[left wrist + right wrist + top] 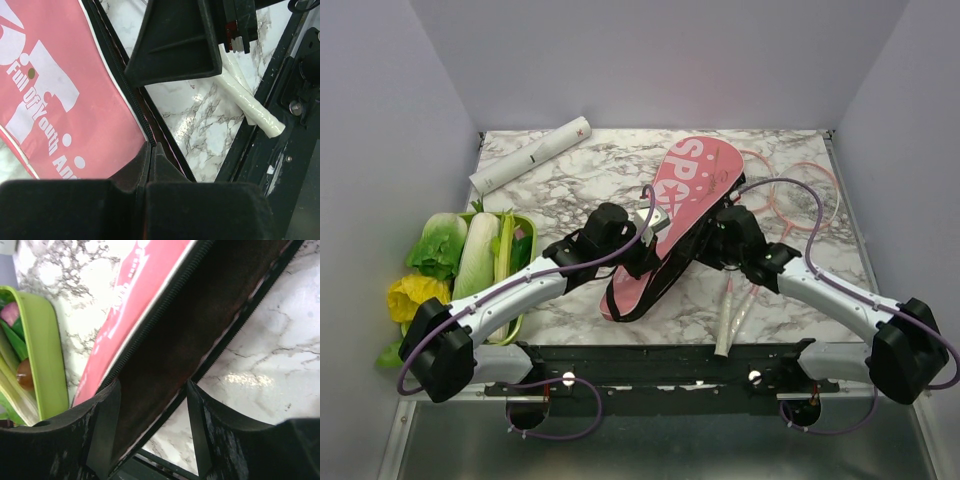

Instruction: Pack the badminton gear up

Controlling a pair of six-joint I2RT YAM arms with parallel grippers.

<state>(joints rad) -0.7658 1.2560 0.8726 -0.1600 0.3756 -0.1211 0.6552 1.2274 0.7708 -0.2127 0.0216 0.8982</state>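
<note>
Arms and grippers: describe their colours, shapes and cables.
Both arms look alike. The left arm and right arm have white links, bulky black joint housings and a looping purple cable each. The left gripper and right gripper have matte black, wedge-shaped fingers.

Left end effector (152,149) pinched closed, right end effector (153,390) spread apart.
</note>
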